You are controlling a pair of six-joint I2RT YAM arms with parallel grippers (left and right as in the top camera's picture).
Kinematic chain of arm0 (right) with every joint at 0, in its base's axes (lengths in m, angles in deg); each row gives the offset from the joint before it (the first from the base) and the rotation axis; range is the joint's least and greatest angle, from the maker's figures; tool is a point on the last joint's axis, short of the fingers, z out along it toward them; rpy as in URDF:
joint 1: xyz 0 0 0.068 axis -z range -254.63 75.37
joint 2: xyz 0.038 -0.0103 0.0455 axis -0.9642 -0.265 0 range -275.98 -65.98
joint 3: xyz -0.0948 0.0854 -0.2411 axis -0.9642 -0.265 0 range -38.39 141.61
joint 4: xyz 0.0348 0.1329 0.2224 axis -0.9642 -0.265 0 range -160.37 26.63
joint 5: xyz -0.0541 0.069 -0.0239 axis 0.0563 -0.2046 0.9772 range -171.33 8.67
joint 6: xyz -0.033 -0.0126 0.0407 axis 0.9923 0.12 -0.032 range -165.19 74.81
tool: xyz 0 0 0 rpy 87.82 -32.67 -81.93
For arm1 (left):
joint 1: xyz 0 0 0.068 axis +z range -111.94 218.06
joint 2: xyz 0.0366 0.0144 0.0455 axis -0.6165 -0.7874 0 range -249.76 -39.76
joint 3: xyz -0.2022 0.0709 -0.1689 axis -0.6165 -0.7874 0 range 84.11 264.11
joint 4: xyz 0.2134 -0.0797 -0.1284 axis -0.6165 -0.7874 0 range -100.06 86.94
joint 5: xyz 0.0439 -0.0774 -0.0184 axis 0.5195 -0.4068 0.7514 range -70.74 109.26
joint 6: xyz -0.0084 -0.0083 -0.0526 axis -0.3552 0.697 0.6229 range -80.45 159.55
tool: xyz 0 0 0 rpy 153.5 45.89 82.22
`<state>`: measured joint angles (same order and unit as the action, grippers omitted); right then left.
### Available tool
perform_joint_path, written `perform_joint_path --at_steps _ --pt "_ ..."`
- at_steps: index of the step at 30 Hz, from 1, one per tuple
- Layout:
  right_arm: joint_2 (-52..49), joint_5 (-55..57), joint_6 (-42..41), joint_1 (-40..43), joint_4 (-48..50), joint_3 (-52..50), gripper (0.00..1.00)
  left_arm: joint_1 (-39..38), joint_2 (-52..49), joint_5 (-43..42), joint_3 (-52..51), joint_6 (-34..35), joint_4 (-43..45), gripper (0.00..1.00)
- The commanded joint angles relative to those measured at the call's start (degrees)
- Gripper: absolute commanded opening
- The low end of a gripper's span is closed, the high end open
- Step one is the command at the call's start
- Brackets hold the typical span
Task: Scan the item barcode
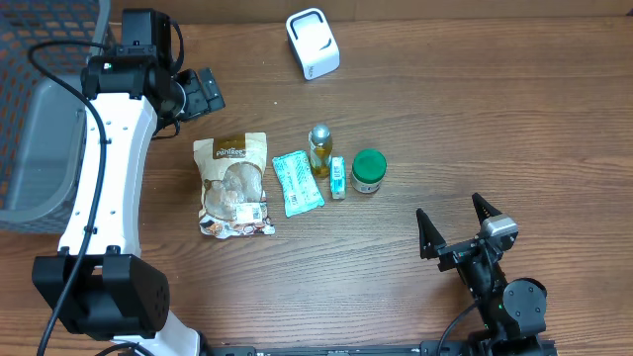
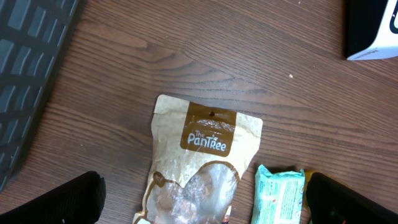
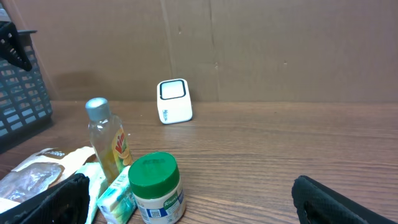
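Brown wooden table (image 1: 495, 99) holds a row of groceries at its centre, from a tan snack pouch (image 1: 234, 185) to a green-lidded jar (image 1: 369, 170); a white box-shaped scanner (image 1: 313, 44) stands beyond. Left gripper (image 1: 203, 94) near the pouch and right gripper (image 1: 455, 225) near the jar both gape empty. Picking seems not yet begun; next comes grasping one item

Brown wood-grain bench (image 1: 534, 109), matte, grain running left to right. Dark mesh basket (image 1: 45, 35) at far left edge, cropped by frame; reads as black grid in left wrist view, as upright grid wall at left in right wrist view. Light grey inside of the basket visible in overhead. Plain cardboard wall (image 3: 280, 50) behind bench's far edge, vertical seam showing.
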<state>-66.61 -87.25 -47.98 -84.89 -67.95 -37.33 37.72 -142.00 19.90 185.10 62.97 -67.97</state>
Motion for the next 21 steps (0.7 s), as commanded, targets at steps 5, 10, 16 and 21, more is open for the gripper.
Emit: perform_joint_path --at_steps 5,10,16,21 --pt "0.46 0.46 0.28 -0.28 0.2 -0.59 1.0 0.0 0.63 -0.07 1.05 -0.74 0.02 1.0" --pt "0.46 0.46 0.28 -0.28 0.2 -0.59 1.0 0.0 0.63 -0.07 1.05 -0.72 0.02 1.0" --pt "0.46 0.46 0.28 -0.28 0.2 -0.59 1.0 0.0 0.63 -0.07 1.05 -0.74 0.02 1.0" --pt "0.46 0.37 -0.55 -0.28 0.2 -0.59 1.0 0.0 0.63 -0.07 1.05 -0.72 0.02 1.0"
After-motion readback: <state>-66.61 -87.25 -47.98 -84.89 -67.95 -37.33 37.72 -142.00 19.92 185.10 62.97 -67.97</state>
